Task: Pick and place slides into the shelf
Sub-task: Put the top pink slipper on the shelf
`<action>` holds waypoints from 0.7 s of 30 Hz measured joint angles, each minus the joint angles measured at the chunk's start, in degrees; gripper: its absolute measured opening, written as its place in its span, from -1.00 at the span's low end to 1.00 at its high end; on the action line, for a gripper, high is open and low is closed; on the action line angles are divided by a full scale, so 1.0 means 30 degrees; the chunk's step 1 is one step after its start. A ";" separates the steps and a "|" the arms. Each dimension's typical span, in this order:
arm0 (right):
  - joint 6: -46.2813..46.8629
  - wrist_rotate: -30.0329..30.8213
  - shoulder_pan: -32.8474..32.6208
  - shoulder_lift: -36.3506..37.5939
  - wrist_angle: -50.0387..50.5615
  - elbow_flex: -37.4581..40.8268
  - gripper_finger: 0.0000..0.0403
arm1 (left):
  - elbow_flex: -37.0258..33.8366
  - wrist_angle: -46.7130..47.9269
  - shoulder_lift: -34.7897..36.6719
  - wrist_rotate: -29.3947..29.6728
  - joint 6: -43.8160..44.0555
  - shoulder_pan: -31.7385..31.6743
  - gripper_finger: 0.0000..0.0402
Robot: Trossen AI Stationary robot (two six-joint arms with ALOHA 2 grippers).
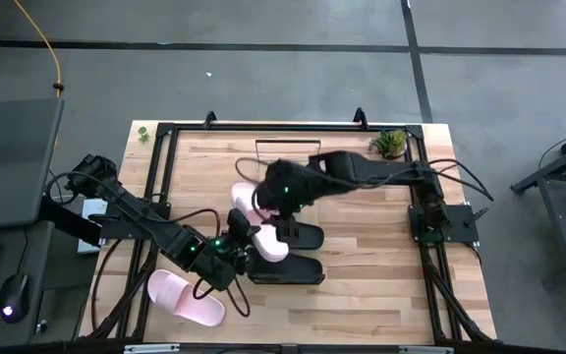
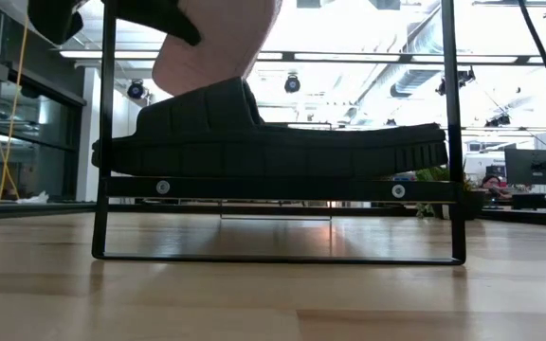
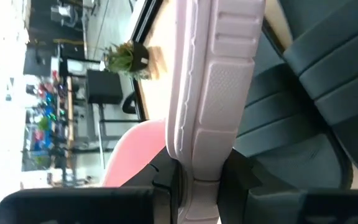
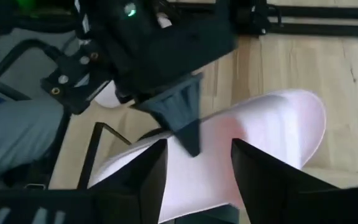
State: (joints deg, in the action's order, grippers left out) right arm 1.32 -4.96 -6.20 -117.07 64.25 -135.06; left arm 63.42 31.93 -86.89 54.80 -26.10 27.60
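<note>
Pink slide (image 3: 211, 93), judged light, stiff-soled and best taken by its edge, is clamped edgewise in the left claw (image 3: 197, 186) above the shelf (image 2: 282, 188), while the right claw (image 4: 197, 168) is part open above it.

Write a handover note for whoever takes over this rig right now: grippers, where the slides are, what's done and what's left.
Left gripper: shut on the held pink slide, gripping it edge-on above the black slides.
Right gripper: part open, fingers above that same pink slide, not gripping.
Black slides: near one and far one lie mid-table; the low view shows one resting on the shelf.
Loose pink slide: on the table near the front left corner, untouched.
Done: at least one black slide shelved.
Left: set down the held pink slide, then fetch the loose one.
</note>
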 joint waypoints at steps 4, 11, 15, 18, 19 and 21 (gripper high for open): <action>-0.0474 -0.1421 0.0767 0.0228 -0.0065 0.0036 -0.16 | 0.0000 -0.0161 0.0001 -0.0069 -0.0862 0.0472 -0.73; -0.0597 -0.5259 0.2210 0.0537 0.0319 0.0044 -0.16 | 0.0007 -0.0028 0.0387 -0.0809 -0.1722 0.1616 -0.73; -0.1063 -0.7877 0.2742 0.0834 0.0269 0.0036 -0.16 | 0.0008 0.0275 0.1305 -0.0988 -0.1575 0.2924 -0.73; -0.1647 -0.9912 0.2962 0.0842 0.0268 0.0036 -0.16 | 0.0015 -0.0071 0.2011 -0.1017 -0.1746 0.4345 -0.73; -0.1790 -1.0300 0.2966 0.0842 0.0244 0.0036 -0.16 | 0.0015 -0.0415 0.2226 -0.1017 -0.1940 0.4816 -0.73; -0.2058 -1.0628 0.2966 0.0842 0.0068 0.0036 -0.16 | 0.0015 -0.0848 0.2615 -0.0997 -0.2581 0.5766 -0.73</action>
State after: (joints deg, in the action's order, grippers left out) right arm -4.85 -36.84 2.70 -114.54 64.46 -134.96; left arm 63.46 29.38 -79.05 51.80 -33.85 44.90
